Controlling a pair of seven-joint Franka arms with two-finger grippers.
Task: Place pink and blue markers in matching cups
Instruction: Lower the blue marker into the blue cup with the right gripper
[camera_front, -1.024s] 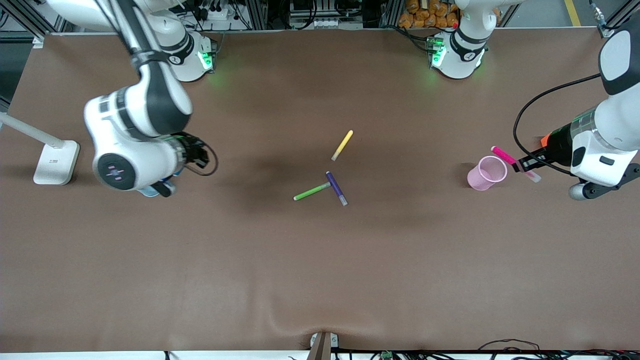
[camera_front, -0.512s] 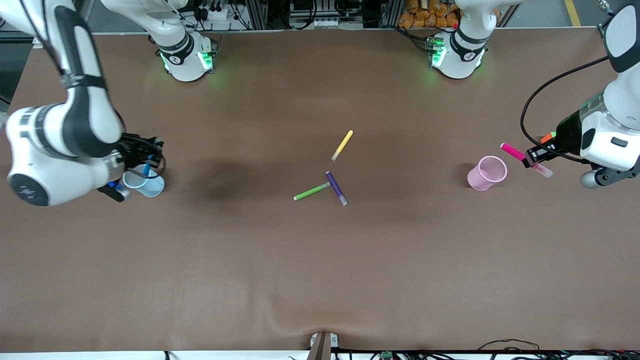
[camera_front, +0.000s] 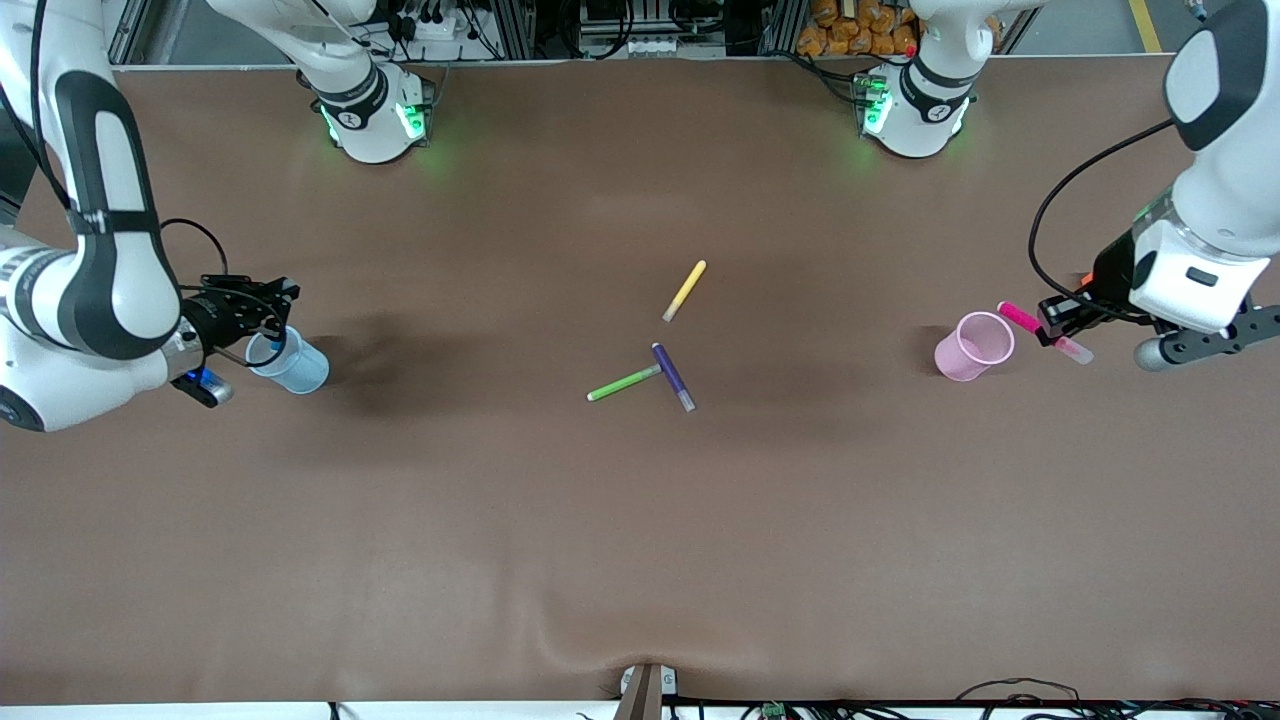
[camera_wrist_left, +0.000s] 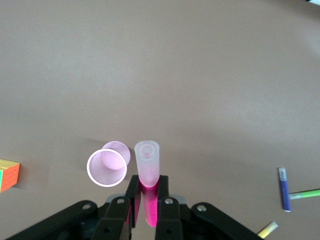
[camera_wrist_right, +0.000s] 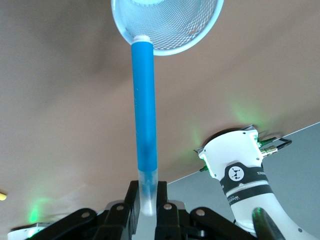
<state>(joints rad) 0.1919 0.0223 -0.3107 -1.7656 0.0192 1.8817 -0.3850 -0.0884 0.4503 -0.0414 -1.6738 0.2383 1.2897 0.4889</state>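
Observation:
My right gripper (camera_front: 265, 318) is shut on the pale end of the blue marker (camera_wrist_right: 143, 110), gripper (camera_wrist_right: 146, 200). It holds the marker tilted, and the tip reaches the rim of the pale blue cup (camera_front: 298, 368), cup (camera_wrist_right: 167, 25). That cup stands toward the right arm's end of the table. My left gripper (camera_front: 1052, 322) is shut on the pink marker (camera_front: 1040, 332), marker (camera_wrist_left: 147, 175), gripper (camera_wrist_left: 147, 192). The marker is held about level, beside the upright pink cup (camera_front: 973, 346), cup (camera_wrist_left: 106, 167), not over its mouth.
A yellow pen (camera_front: 685, 290), a dark purple pen (camera_front: 673, 376) and a green pen (camera_front: 624, 383) lie mid-table; the green and purple ones touch. A multicoloured cube (camera_wrist_left: 7, 175) sits on the mat near the pink cup.
The right arm swung off toward its end of the table, uncovering the blue cup, with the blue marker now at the rim. The left gripper barely moved.

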